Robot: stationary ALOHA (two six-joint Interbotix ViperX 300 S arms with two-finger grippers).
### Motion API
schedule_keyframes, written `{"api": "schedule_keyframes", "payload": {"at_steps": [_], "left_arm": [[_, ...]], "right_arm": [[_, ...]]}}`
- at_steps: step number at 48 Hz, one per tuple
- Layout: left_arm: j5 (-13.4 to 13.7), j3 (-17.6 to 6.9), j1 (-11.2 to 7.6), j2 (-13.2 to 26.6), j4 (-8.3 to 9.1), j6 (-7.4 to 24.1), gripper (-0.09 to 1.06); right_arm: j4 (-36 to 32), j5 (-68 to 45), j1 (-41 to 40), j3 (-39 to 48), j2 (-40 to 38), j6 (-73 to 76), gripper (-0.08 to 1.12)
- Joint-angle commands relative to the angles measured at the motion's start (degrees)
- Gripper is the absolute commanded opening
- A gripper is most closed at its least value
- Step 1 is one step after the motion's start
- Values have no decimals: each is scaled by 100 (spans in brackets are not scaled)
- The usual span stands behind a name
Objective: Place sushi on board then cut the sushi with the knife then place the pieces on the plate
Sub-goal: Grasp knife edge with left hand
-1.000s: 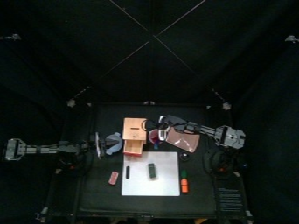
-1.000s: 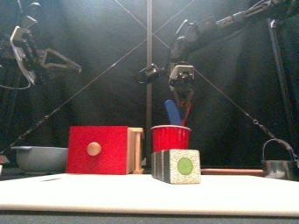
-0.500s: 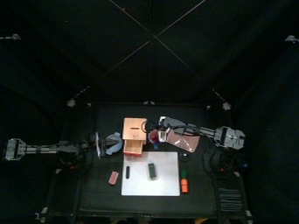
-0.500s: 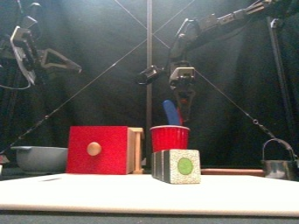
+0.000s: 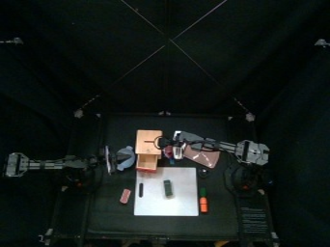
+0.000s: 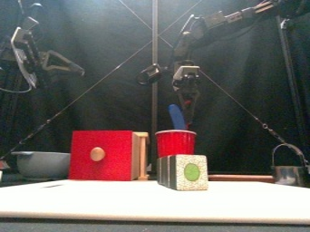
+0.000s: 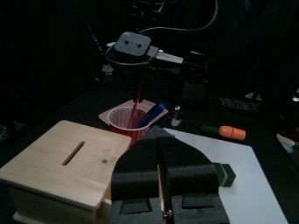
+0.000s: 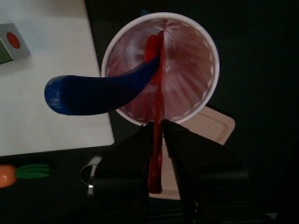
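A sushi block (image 6: 184, 172) stands centre frame on the board (image 6: 72, 201), a red cup (image 6: 177, 143) with a blue knife (image 6: 177, 115) behind it. The right gripper (image 6: 187, 98) hangs above the cup. Box (image 6: 101, 155) left of centre, bowl (image 6: 43, 163) lower left, metal pail (image 6: 287, 169) lower right.

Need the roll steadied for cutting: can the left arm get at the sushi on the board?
Probably yes: the sushi lies open on the white board; the wooden box stands behind it, not between it and the left gripper.
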Motion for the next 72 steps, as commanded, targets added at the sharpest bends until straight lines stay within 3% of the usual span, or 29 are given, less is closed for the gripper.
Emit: {"api": "schedule_keyframes", "payload": {"at_steps": [1,16,34,60,72], "left_arm": [[-44,-97,18,9,-9,0,5],[-44,-88,18,9,-9,0,5],[-44,-97,18,9,-9,-9,5],[-35,-272,18,9,0,44,5],[-44,-396,18,9,0,44,5]], "right_arm": [[-26,-18,-18,-176,-123,-35,57],[-44,-18,-18,-176,-114,9,45],[-141,-18,-18,-352,-519,114,45],[-26,-422,0,-88,-1934,211,45],[70,-1380,97,686,-2979,624,45]]}}
